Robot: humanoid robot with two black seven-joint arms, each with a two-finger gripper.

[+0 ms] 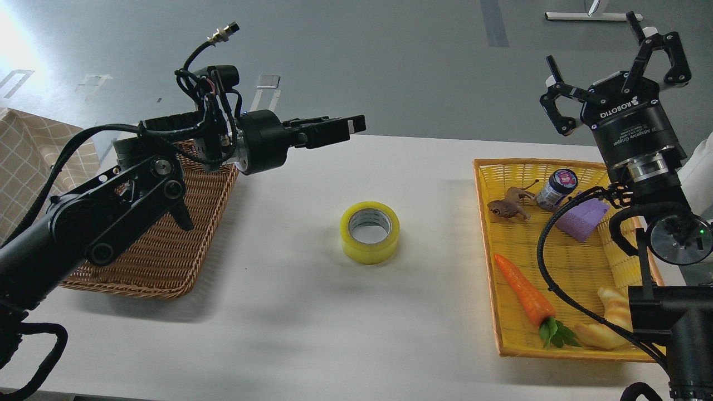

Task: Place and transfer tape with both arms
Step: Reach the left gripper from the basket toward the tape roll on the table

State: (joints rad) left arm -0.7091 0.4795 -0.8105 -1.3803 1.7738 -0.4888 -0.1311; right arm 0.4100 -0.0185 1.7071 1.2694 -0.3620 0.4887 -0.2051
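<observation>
The tape (pixel 370 232), a yellow translucent roll with a grey-white core, lies flat in the middle of the white table (pixel 312 312). My left gripper (pixel 341 128) points right, level above the table's far edge, up and left of the tape and apart from it. It is seen side-on, so its fingers overlap. My right gripper (pixel 591 40) is raised above the yellow basket's far end, its fingers spread wide and empty.
A brown wicker basket (pixel 167 245) sits at the left under my left arm. A yellow basket (pixel 504 167) at the right holds a carrot (pixel 522 289), croissant bread (pixel 607 328), a purple block (pixel 579 220), a small jar (pixel 557 188) and a toy animal (pixel 508 206).
</observation>
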